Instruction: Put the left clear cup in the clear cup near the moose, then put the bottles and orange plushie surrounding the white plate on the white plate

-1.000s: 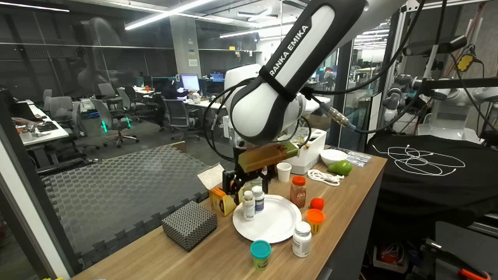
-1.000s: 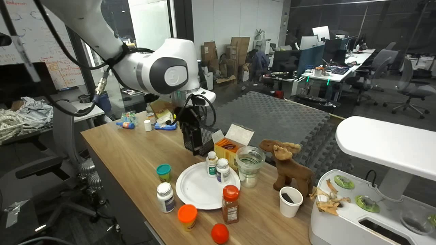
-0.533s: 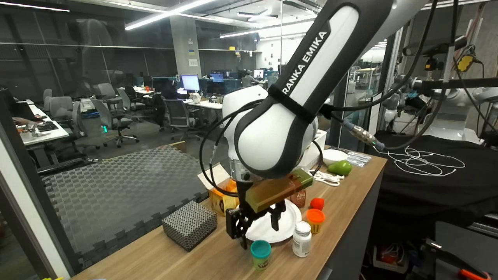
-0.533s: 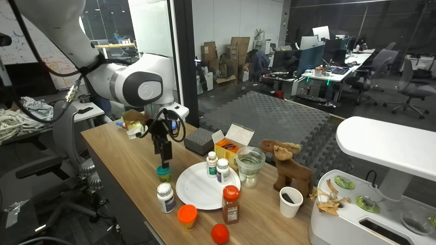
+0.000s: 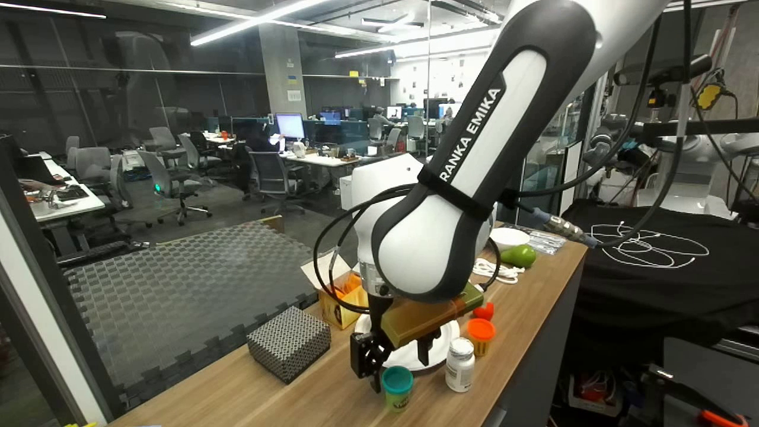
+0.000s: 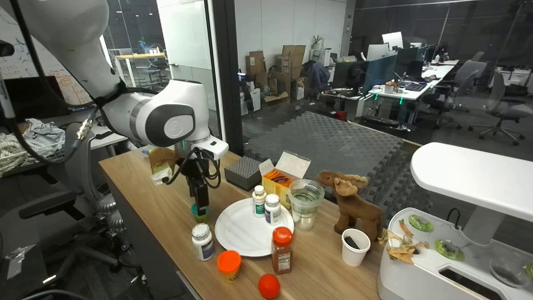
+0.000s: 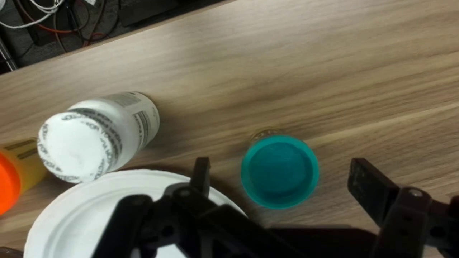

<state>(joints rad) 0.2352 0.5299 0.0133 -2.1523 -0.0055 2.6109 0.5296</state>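
My gripper (image 7: 280, 161) is open above the teal-capped bottle (image 7: 279, 172), its fingers on either side of the lid, not touching it. The white plate (image 6: 233, 233) carries two white bottles, one green-labelled (image 6: 259, 202), one blue-labelled (image 6: 272, 209). Around it stand a white bottle (image 6: 202, 242), an orange-capped bottle (image 6: 229, 266) and a red-capped bottle (image 6: 282, 251). The round orange plushie (image 6: 269, 286) lies off the rim. Near the brown moose (image 6: 358, 204) is a clear cup (image 6: 306, 204); the left clear cup does not show separately, and I cannot tell whether it is nested inside.
A yellow box (image 6: 277, 183) with its flap up stands behind the plate, beside a dark patterned box (image 5: 289, 344). A white paper cup (image 6: 354, 248) sits before the moose. The white planter (image 6: 399, 271) flanks it. The table edge (image 7: 143, 30) runs past the white bottle.
My gripper has moved across the plate's far side to the teal-capped bottle and come down over it, jaws open throughout. The objects on the table have stayed put.
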